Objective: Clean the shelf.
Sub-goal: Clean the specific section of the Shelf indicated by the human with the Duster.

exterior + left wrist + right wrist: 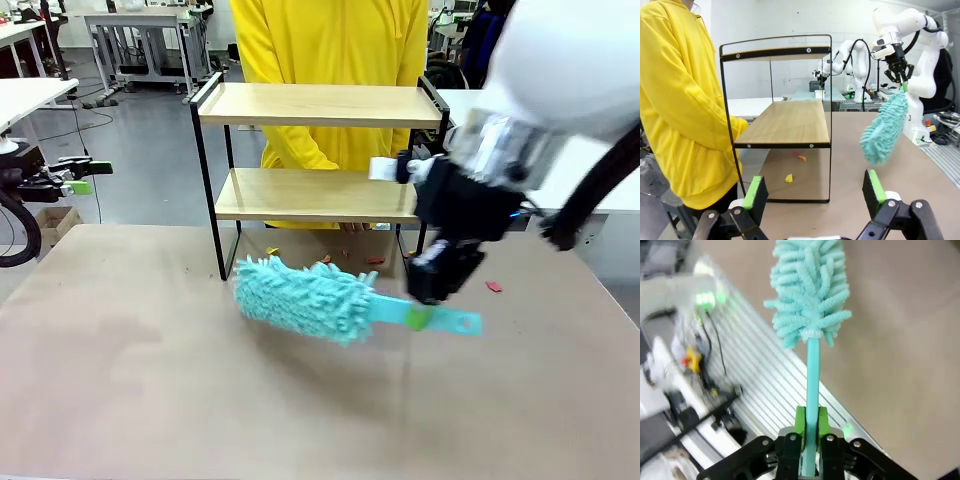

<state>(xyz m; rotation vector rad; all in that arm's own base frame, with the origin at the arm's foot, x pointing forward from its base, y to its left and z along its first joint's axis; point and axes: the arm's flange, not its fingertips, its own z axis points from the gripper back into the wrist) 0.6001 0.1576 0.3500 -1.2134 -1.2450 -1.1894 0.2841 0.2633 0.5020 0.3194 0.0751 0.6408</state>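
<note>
Firmly shut on the thin handle, the right gripper (807,442) holds the duster (305,297) above the table (150,380), just in front of the shelf (310,195).
Gripping well back from the fluffy head likely gives reach between the two boards. The black end rails and posts limit sideways sweeps, while the front stands open. Scraps (789,178) lie under the lower board. A person (330,60) stands close behind. The left gripper (814,192) waits wide and empty, facing the shelf's end.

Person in yellow hoodie (335,60) at far side, beige tabletop (150,380), small orange scraps (802,158), white workbench (25,95) behind
</note>
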